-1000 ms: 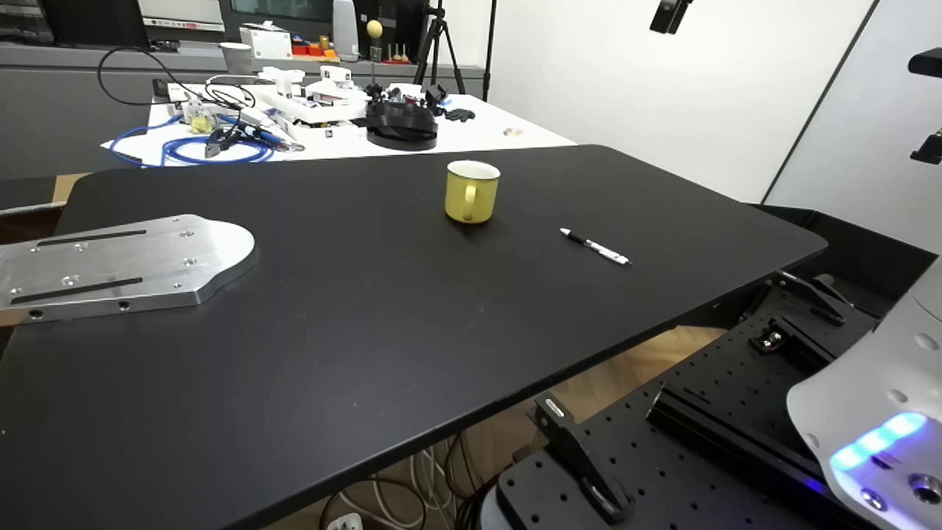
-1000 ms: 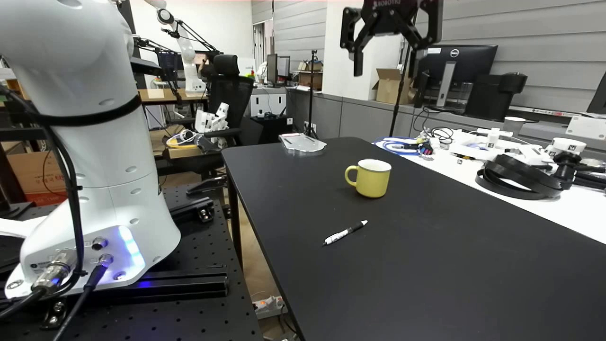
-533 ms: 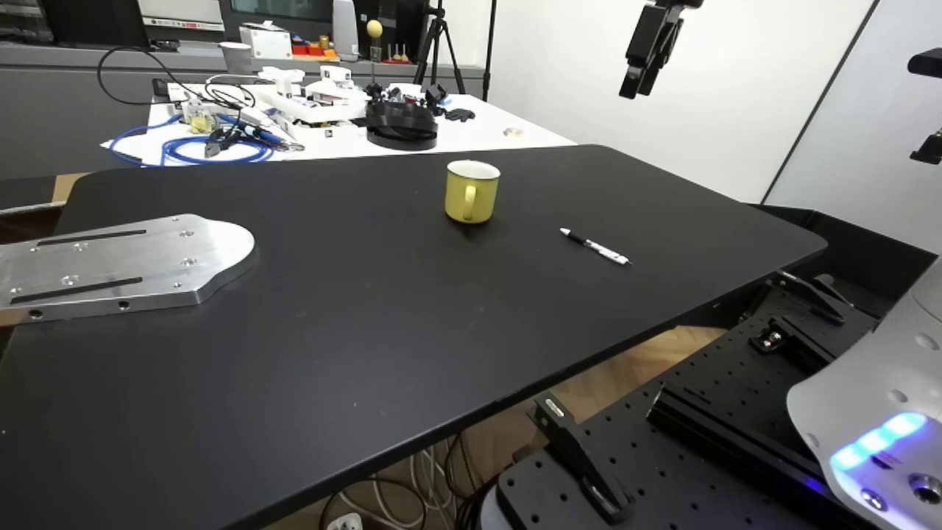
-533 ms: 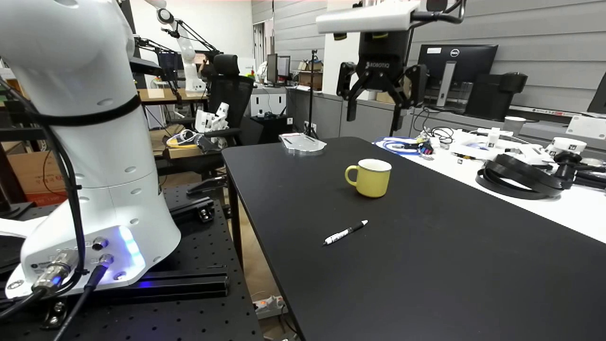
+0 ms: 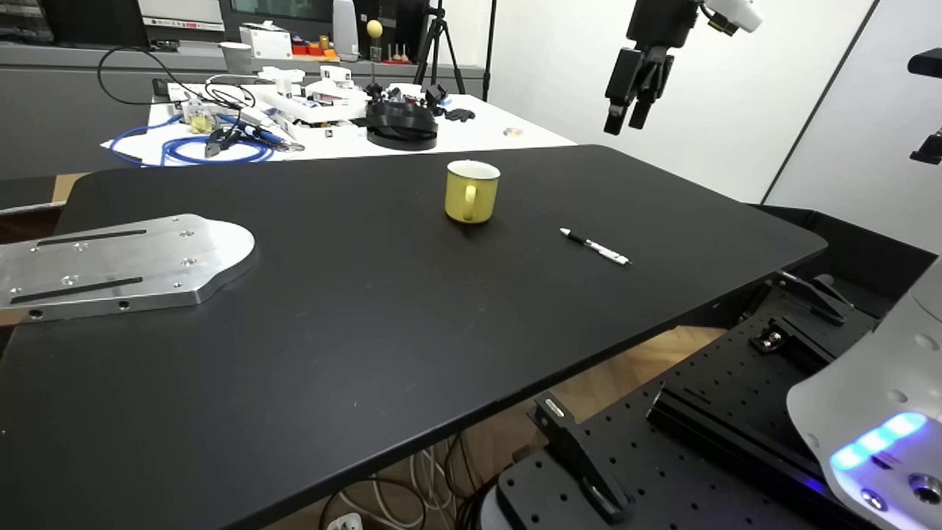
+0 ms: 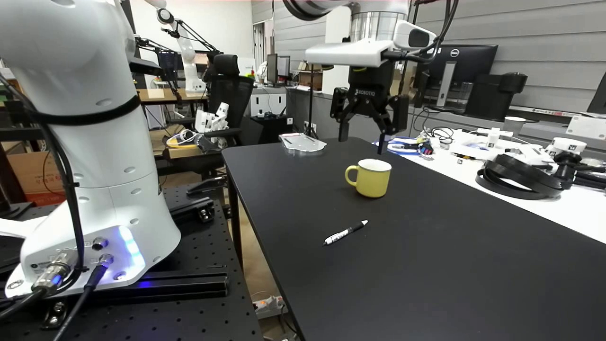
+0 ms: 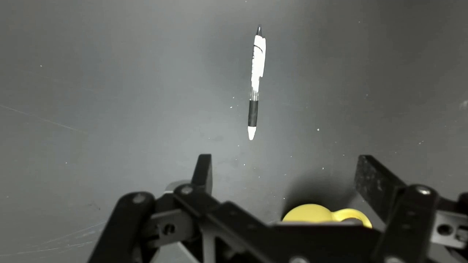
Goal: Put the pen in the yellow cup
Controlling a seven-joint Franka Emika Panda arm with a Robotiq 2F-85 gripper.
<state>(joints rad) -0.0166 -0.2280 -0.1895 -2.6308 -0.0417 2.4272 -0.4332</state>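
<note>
The pen lies flat on the black table in both exterior views; it has a white barrel and a dark grip. In the wrist view the pen lies beyond the fingertips, its white tip toward them. The yellow cup stands upright with a white rim, and shows in an exterior view with its handle toward the robot base. In the wrist view the cup is mostly hidden behind the gripper. My gripper is open and empty, high above the table in both exterior views.
A silver metal plate lies at one end of the black table. A white side table with cables and black parts adjoins the table's far edge. The robot base stands along the near edge.
My gripper has come down from near the top of the exterior views toward the table and stayed open. The pen and the cup have not moved.
</note>
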